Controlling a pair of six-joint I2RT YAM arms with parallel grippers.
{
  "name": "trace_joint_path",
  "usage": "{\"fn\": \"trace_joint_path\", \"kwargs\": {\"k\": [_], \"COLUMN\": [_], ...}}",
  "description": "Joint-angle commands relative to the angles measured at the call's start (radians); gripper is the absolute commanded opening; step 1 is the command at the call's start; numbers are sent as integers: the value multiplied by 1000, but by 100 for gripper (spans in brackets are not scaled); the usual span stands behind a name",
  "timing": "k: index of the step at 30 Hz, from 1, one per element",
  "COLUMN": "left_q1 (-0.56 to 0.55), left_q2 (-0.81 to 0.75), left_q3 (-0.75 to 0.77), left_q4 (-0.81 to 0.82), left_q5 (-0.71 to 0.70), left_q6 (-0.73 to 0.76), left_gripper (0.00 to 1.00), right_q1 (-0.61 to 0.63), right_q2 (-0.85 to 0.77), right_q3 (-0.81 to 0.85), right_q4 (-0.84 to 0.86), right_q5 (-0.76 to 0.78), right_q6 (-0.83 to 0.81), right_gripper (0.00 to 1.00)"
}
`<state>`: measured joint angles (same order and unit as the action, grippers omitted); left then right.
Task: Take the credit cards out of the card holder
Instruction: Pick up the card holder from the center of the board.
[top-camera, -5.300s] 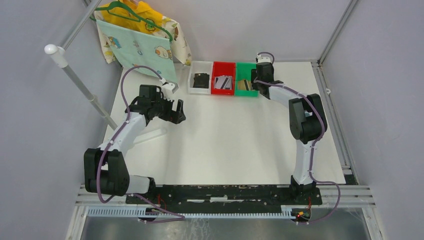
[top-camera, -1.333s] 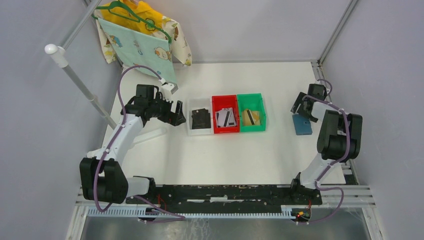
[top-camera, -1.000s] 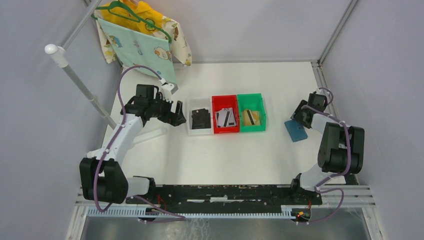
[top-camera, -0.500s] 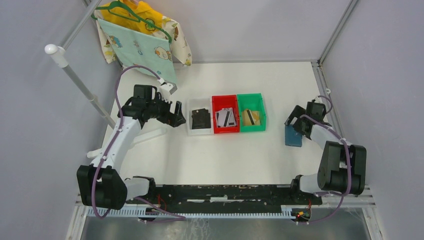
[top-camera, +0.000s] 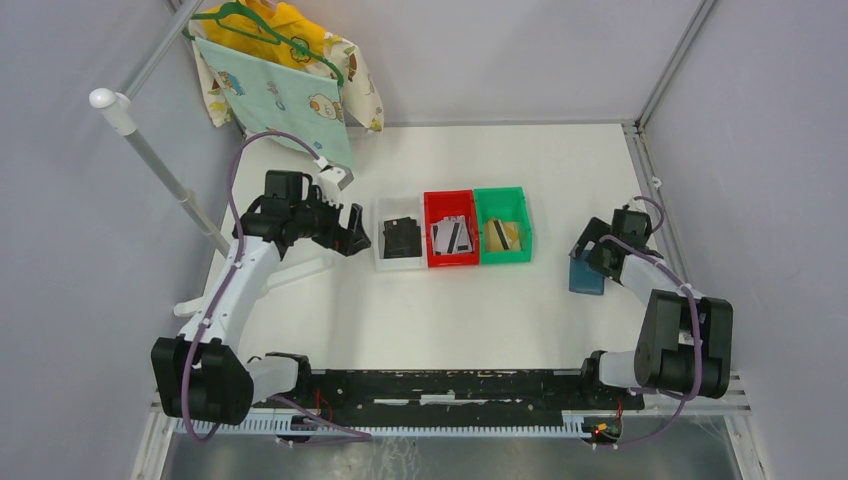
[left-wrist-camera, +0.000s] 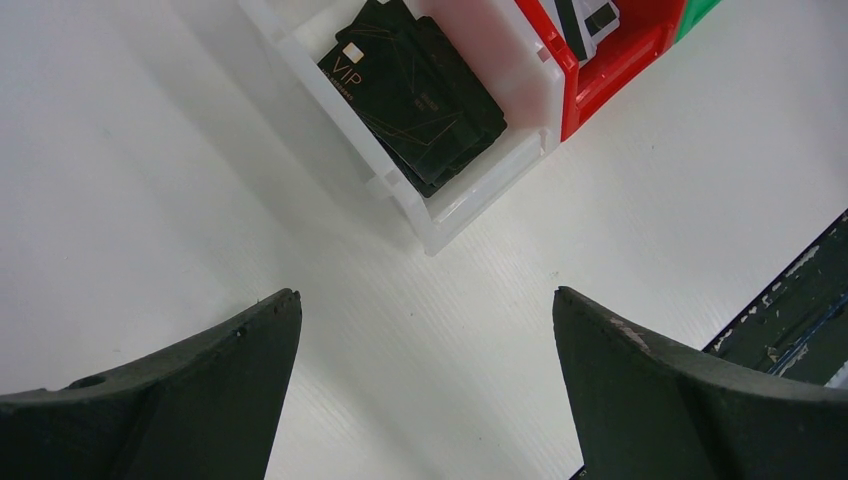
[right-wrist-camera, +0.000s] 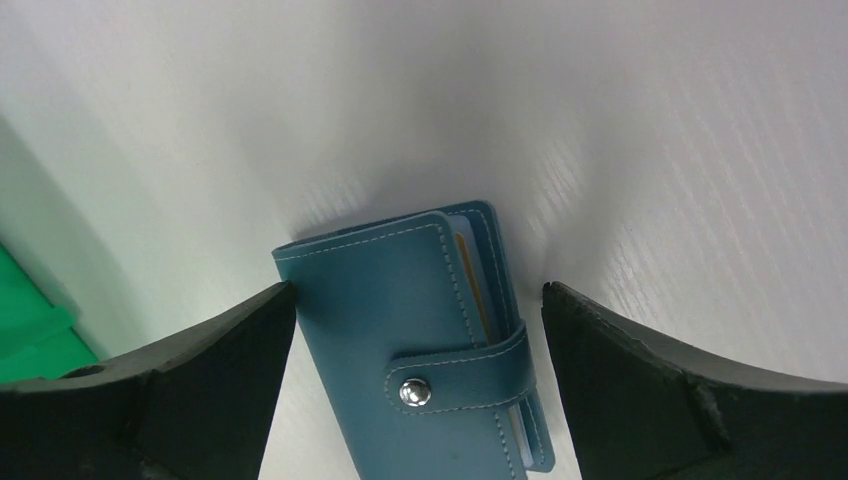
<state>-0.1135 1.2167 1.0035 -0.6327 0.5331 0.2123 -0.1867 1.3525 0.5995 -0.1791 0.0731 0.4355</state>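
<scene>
While hovering with right end effector (right-wrist-camera: 419, 290) spread wide over the card holder (right-wrist-camera: 385, 310), treat as light, soft, slick; pinch long edges beside the strap (right-wrist-camera: 455, 383).

Robot lab cell
A white table (top-camera: 450, 320) is enclosed by grey panels (top-camera: 520, 50) (aluminium-framed); two arms (top-camera: 228, 288) are bolted to a black rail (top-camera: 450, 385).

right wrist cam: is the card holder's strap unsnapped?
No, the card holder lies folded shut on the table, with its strap wrapped over the front and the snap pressed closed.
</scene>
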Motion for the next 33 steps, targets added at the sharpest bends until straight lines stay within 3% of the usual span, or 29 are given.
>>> {"fn": "trace_joint_path", "kwargs": {"k": [1, 21, 27, 33], "left_q1": [-2, -1, -2, -2], "left_q2": [-40, -27, -32, -32], "left_q3": [23, 49, 60, 81], "left_q4": [7, 7, -6, -28], "left_q5": [11, 25, 25, 43], "left_q6": [57, 43, 48, 48], "left_gripper": [100, 100, 100, 100], "right_q1": [10, 156, 181, 182], "right_q2": [-23, 33, 74, -12], "right_q3": [-23, -34, 2, 13], "right_q4": [13, -38, -78, -58], "right_q5": [-30, 117, 185, 114], "right_q6": [-60, -113, -96, -57], "right_gripper": [98, 98, 83, 73]}}
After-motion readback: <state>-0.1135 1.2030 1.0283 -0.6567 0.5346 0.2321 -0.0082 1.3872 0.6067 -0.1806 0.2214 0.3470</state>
